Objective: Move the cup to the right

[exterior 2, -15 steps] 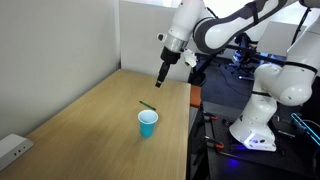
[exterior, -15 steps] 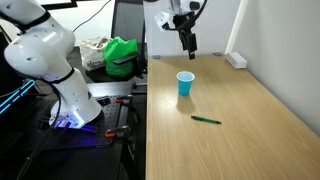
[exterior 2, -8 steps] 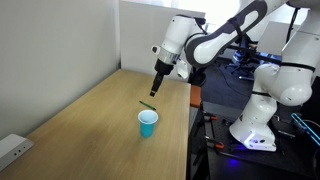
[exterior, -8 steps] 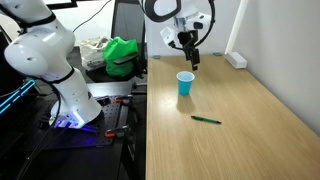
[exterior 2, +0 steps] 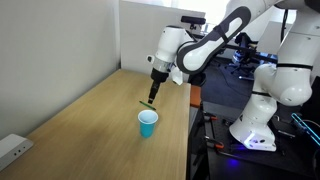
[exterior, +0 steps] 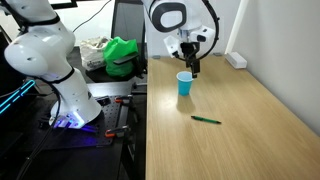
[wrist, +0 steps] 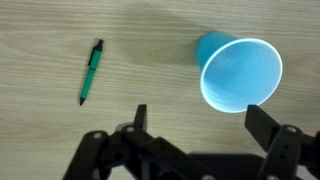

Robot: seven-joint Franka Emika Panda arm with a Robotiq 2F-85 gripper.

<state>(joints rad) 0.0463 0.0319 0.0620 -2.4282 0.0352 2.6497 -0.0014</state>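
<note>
Wooden table [wrist: 150, 35] holds the cup [wrist: 240, 72] and green pen [wrist: 91, 72], apart, under wide-spread fingers [wrist: 265, 122].

Pincer [exterior: 194, 68] vertical, tips downward, fingers [wrist: 262, 122] wide apart.

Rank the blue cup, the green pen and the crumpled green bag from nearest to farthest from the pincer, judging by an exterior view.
1. The cup: standing on the table, almost beneath the pincer.
2. The pen: lying on the table, on the camera's side of the cup.
3. The green bag: off the table, beyond its edge.
</note>
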